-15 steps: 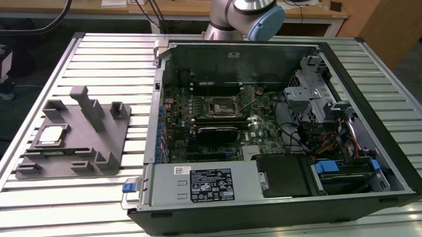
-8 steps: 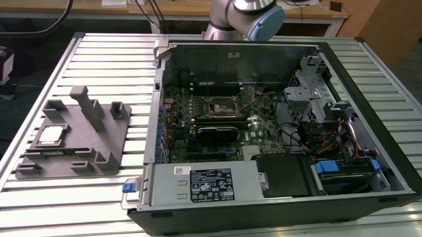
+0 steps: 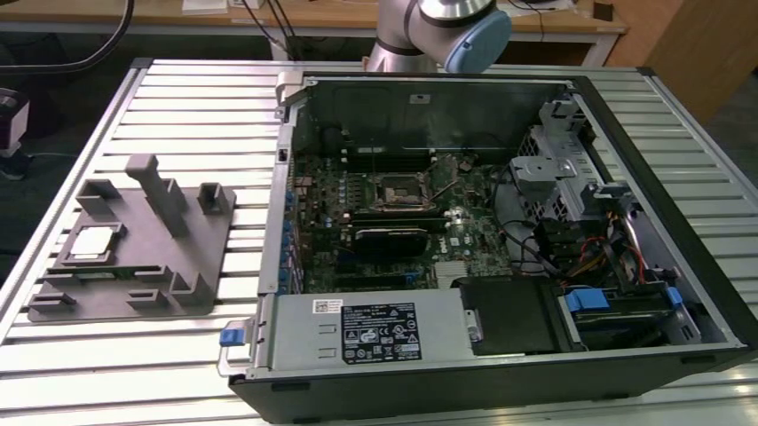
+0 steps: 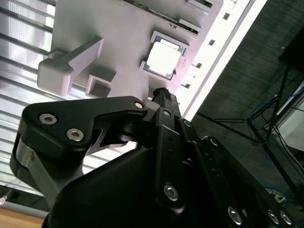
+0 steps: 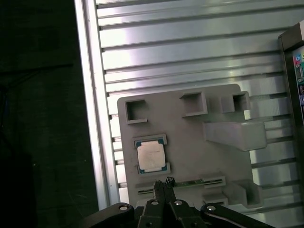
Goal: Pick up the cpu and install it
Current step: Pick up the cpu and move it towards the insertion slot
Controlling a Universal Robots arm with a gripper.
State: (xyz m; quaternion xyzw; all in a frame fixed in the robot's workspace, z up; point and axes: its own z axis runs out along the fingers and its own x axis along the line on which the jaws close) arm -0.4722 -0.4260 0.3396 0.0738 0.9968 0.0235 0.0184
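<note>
- The cpu (image 5: 151, 156) lies flat in a shallow square pocket of the grey tray (image 5: 190, 137) — shiny side up, with a thin pale rim around it.
- In the exterior view the cpu (image 3: 95, 241) sits in the part of the tray nearest the exterior view's left.
- The gripper (image 5: 164, 182) hangs over the tray, near the cpu. In both wrist views its tip shows just beside the chip, but it is well above the tray.
- Its two black fingertips look pressed together with nothing between them, so the pincer seems narrow and is holding nothing.
- A tall grey post (image 5: 235, 135) stands up from the tray, well apart from the cpu.
- The tray rests on a silver table (image 3: 177, 106) made of long slats.
- An open computer case (image 3: 427, 111) stands on the same table, to the exterior view's right of the tray and not touching it.
- Inside the case is a green board with a dark square socket (image 3: 395, 189) near its middle.
- The arm (image 3: 438, 22) — silver with a blue cap — shows behind the case.
</note>
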